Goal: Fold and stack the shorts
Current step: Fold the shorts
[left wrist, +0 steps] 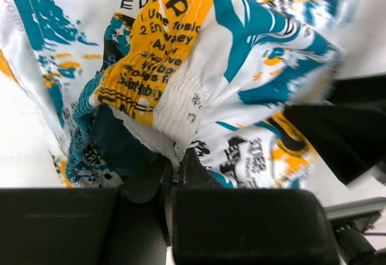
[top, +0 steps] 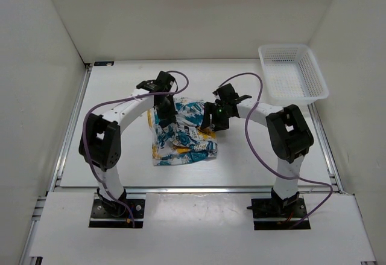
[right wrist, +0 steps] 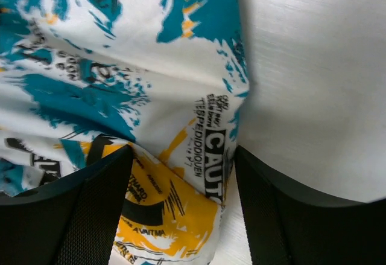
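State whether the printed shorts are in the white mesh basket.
No, the printed fabric shorts lie on the white table, apart from the white plastic mesh basket.

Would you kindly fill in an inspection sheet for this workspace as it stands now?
Surface: white table, no spills seen.
Job's things: one pair of shorts, crumpled mid-table, not folded.
Clutter: white mesh basket at the far right corner, apart from the shorts.
Grippers: left gripper shut on the shorts' fabric; right gripper open, straddling the shorts' edge.
Cables: purple cables loop along both arms.
Surroundings: white walls; nothing else seen.
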